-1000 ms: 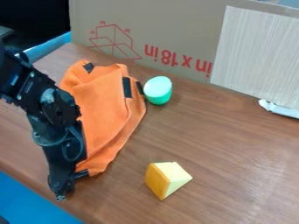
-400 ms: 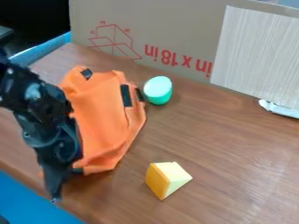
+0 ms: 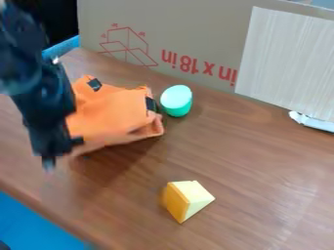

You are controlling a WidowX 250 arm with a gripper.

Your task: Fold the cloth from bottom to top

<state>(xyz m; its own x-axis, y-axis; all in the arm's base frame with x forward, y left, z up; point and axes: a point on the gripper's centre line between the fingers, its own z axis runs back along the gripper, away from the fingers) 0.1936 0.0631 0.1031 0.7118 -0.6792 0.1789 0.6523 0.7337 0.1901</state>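
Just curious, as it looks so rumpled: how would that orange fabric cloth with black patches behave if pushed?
The orange fabric cloth with black patches would probably be floppy, since it bends into soft folds. Its thin edges suggest it's light for its size. It would likely bunch up rather than roll, lying so limp.

Bright orange cloth [image 3: 108,114] with black patches [image 3: 151,104] at its far end, loosely folded and rumpled, its near edge raised at a slant with a shadow beneath, on the left part of a brown wooden worktop [image 3: 241,166], near the far left corner.
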